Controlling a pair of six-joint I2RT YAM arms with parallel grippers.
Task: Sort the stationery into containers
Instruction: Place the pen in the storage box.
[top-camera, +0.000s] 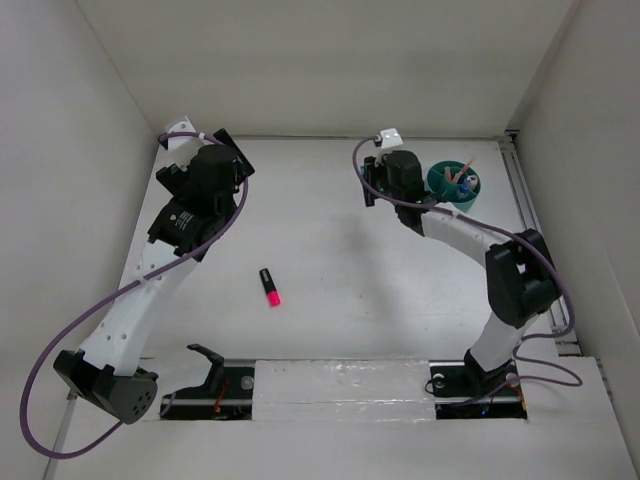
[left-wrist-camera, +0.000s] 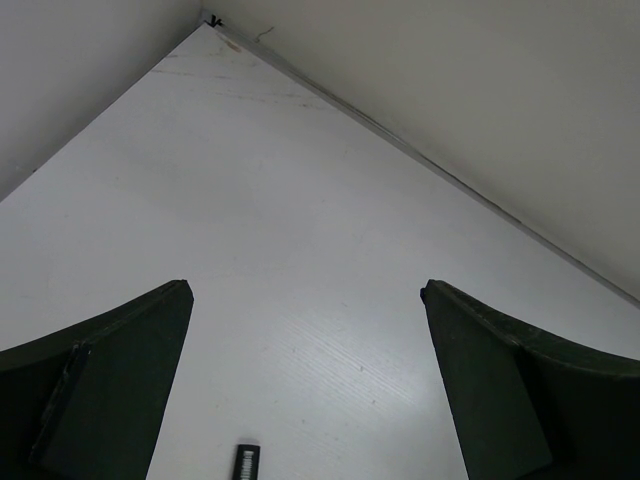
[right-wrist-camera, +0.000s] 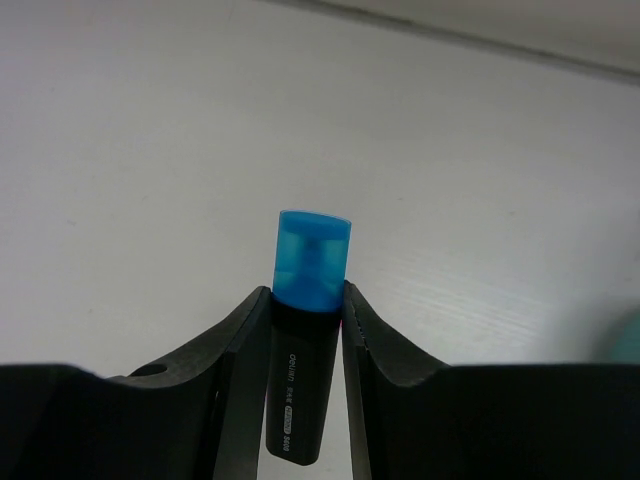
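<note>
1 blue-capped marker (right-wrist-camera: 303, 380) clamped in the right gripper (right-wrist-camera: 306, 293), cap outward; left gripper (left-wrist-camera: 305, 290) spread wide, empty

Soft, even white light fills every view, leaving only faint shadows on the table (top-camera: 330, 240) and a mild sheen at its near edge. Close up, the blue-capped marker (right-wrist-camera: 305, 330) is crisp while the background behind it blurs.

Items (top-camera: 462, 181) in the organiser (top-camera: 437, 187) look like pens or markers
</note>
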